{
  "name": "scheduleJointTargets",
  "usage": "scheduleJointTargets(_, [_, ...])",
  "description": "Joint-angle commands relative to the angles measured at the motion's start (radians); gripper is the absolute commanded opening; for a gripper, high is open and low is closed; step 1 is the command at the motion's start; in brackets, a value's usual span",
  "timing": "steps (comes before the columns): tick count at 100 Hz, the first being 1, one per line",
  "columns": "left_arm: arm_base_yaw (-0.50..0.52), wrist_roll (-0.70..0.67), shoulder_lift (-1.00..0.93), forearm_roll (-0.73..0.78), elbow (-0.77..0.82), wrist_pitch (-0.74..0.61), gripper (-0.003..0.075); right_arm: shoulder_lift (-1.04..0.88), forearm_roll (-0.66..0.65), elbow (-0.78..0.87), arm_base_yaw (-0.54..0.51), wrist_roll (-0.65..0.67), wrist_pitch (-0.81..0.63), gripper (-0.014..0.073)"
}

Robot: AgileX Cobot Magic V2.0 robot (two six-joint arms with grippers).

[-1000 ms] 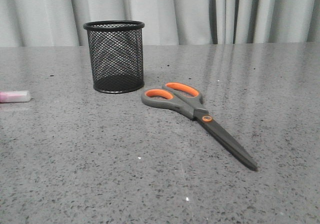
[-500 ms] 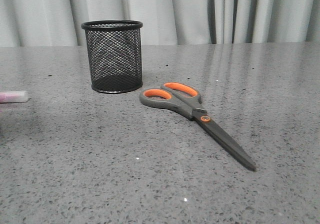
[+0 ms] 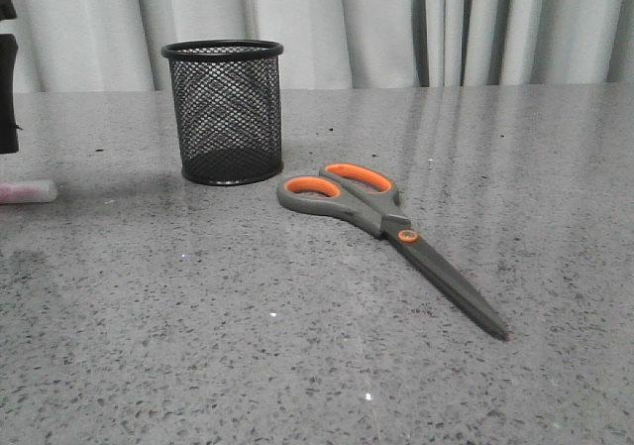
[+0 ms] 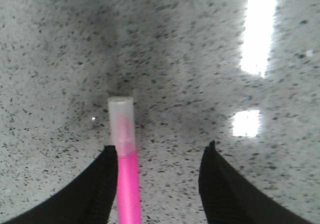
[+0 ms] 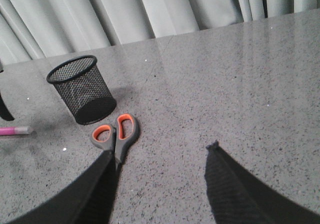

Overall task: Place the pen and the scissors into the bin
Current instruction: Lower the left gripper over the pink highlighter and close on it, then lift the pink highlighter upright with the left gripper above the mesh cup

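1. Speckled grey stone table [image 3: 198, 346]: fills the front view below the curtain; a soft shadow now lies across its left part, which was not there a second ago.
2. Pale pleated curtain [image 3: 376, 24]: backdrop along the table's far edge, unchanged.
3. Left arm [image 3: 8, 68]: new since half a second ago; a dark part with a grey part above it has come in at the 10 o'clock corner of the front view, above the pen.
4. Scissors [image 3: 391, 222]: flat on the table, closed, orange-lined handles toward 11 o'clock, dark blades running to 5 o'clock; same spot as before, untouched.
5. Bin [image 3: 224, 111]: black mesh cup, upright, at 10 o'clock from the scissors' handles and near them but apart; not moved.
6. Left gripper [image 4: 162, 159]: fingers spread wide, hanging over the table; the pen runs just beside the inner edge of one finger [image 4: 100, 184], contact unclear, the other finger well apart.
7. Right gripper [image 5: 162, 156]: fingers spread apart, holding nothing, high over the table; the scissors' handles show by one fingertip.
8. Pen [image 4: 125, 159]: pink body, whitish translucent cap, lying flat at the front view's 9 o'clock edge, outside the bin, in its earlier place.
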Motion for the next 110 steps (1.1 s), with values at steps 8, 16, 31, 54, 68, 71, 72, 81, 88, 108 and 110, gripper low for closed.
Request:
scheduleJointTargets(8, [0.035, 0.025, 0.02, -0.02, -0.046, 0.008, 0.0337, 0.021, 0.001, -0.034, -0.001, -0.011, -0.048, 0.0361])
scheduleJointTargets(16, [0.053, 0.025, 0.04, -0.026, -0.048, 0.008, 0.0311, 0.021, 0.001, -0.034, -0.001, -0.011, -0.048, 0.0361])
scheduleJointTargets(31, [0.086, 0.057, 0.069, -0.05, -0.05, -0.002, 0.0293, 0.021, 0.001, -0.034, -0.001, -0.011, -0.048, 0.0361])
scheduleJointTargets(54, [0.125, 0.106, 0.096, -0.091, -0.05, -0.048, 0.0293, 0.021, 0.001, -0.034, -0.001, -0.011, -0.048, 0.0361])
scheduleJointTargets(68, [0.134, 0.106, 0.126, -0.116, -0.05, -0.035, 0.0185, 0.021, 0.001, -0.034, -0.001, -0.011, -0.048, 0.0361])
scheduleJointTargets(71, [0.134, 0.106, 0.131, -0.128, -0.05, -0.028, 0.0133, 0.021, 0.001, -0.034, -0.001, -0.011, -0.048, 0.0361])
scheduleJointTargets(72, [0.134, 0.106, 0.134, -0.13, -0.05, -0.026, 0.0105, 0.021, 0.001, -0.034, -0.001, -0.011, -0.048, 0.0361])
scheduleJointTargets(81, [0.132, 0.103, 0.14, -0.158, -0.05, -0.015, -0.0016, 0.021, 0.001, -0.034, -0.001, -0.011, -0.048, 0.0361])
scheduleJointTargets(88, [0.132, 0.07, 0.138, -0.18, -0.05, 0.001, -0.0019, 0.021, 0.001, -0.034, -0.001, -0.011, -0.048, 0.0361])
scheduleJointTargets(108, [0.145, -0.037, 0.031, -0.395, -0.05, -0.139, -0.0019, 0.021, 0.001, -0.034, -0.001, -0.011, -0.013, 0.0361])
scheduleJointTargets(110, [0.148, -0.037, 0.02, -0.423, -0.05, -0.163, -0.0019, 0.021, 0.001, -0.034, -0.001, -0.011, -0.009, 0.0361])
